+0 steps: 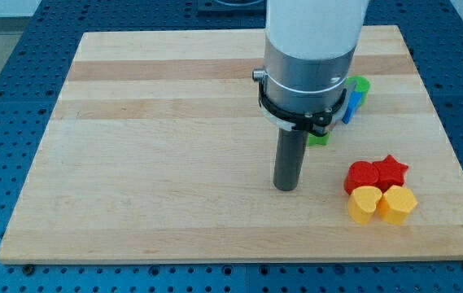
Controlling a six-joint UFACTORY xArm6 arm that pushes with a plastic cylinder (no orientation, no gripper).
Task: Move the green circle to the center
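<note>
Just right of the arm at the view's upper right, the green circle [360, 84] touches a blue block [351, 106], which may be dragged along, while the gripperless tool's tip [285, 188] rests mid-surface [150, 146], well short.

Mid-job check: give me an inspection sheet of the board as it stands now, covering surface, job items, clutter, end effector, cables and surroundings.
Surface: wooden board, flat, left half bare.
Job's things: green circle near the view's right edge, upper part, mostly visible just right of the arm; not at the center.
Clutter: blue block touching the green circle; another green block peeking out under the arm, shape unclear; red circle, red star, yellow heart and yellow block clustered at lower right.
End effector: my tip rests near the board's center, left of the red and yellow cluster, touching no block.
Cables: a thin black one at the view's left edge, upper part.
Surroundings: blue perforated table.
</note>
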